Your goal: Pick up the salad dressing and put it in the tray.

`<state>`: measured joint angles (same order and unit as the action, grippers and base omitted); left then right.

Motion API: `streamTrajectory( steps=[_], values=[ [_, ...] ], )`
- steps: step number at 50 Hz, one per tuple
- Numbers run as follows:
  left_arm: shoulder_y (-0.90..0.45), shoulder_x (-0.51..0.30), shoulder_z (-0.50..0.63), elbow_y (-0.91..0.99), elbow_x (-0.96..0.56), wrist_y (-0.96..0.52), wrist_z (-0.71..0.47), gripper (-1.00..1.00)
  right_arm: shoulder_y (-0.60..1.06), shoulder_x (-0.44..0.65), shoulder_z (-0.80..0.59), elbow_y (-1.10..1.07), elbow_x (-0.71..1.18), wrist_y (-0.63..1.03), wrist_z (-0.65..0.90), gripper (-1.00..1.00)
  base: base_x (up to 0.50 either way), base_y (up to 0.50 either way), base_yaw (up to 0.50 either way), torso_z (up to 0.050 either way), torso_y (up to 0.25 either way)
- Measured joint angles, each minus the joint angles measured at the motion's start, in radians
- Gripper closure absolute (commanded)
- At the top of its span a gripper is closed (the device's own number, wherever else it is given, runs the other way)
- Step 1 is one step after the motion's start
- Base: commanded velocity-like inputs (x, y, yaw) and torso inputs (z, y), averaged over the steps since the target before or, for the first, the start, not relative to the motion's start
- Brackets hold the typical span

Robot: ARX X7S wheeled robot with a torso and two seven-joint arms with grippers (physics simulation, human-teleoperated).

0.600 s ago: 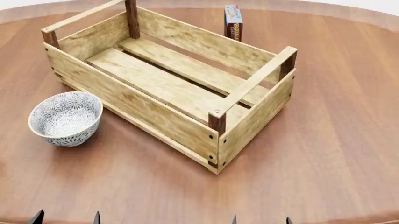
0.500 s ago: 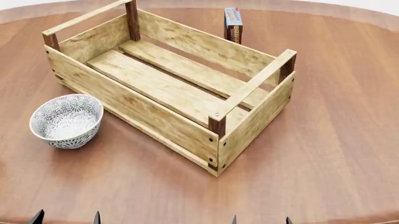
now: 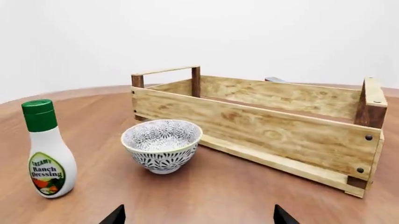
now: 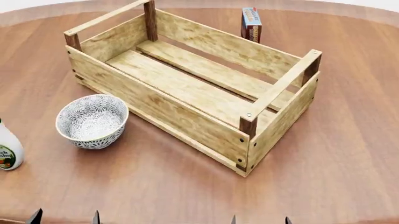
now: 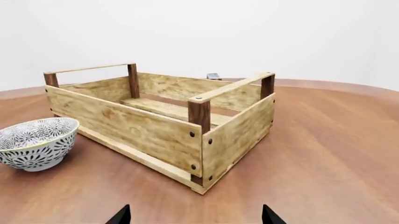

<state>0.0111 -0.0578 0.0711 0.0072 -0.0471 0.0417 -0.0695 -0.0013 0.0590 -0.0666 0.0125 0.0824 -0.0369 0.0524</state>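
On the wooden table (image 4: 349,140), the tray (image 4: 187,105) holds nothing.

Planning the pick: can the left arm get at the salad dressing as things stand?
Probably yes. The salad dressing stands upright on the table on the robot's left, apart from the bowl, with nothing between it and the open left pincer.

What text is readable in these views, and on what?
"Ranch Dressing": on the oval label of the salad dressing, left wrist view.
A small word arched above it, also on the salad dressing label: too blurred to read with confidence.
Print on the red-and-blue carton behind the tray, head view: too small and blurred to read.
The bowl carries only a pattern, no text.
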Motion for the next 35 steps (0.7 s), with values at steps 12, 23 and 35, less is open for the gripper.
streamTrajectory(
  steps=[12, 23, 35],
  values=[
    [0.001, -0.018, 0.021, 0.002, -0.008, 0.012, -0.023, -1.00, -0.002, 0.016, -0.021, -0.004, 0.016, -0.009, 0.018, -1.00, 0.00, 0.50, 0.00, 0.000, 0.000],
    [0.000, -0.032, 0.038, -0.001, -0.017, 0.018, -0.039, -1.00, -0.003, 0.029, -0.037, -0.003, 0.029, -0.016, 0.032, -1.00, 0.00, 0.50, 0.00, 0.000, 0.000],
    [-0.008, -0.048, 0.059, -0.015, -0.024, 0.007, -0.052, -1.00, 0.004, 0.043, -0.066, 0.002, 0.037, -0.007, 0.037, -1.00, 0.00, 0.24, 0.00, 0.000, 0.000]
  ],
)
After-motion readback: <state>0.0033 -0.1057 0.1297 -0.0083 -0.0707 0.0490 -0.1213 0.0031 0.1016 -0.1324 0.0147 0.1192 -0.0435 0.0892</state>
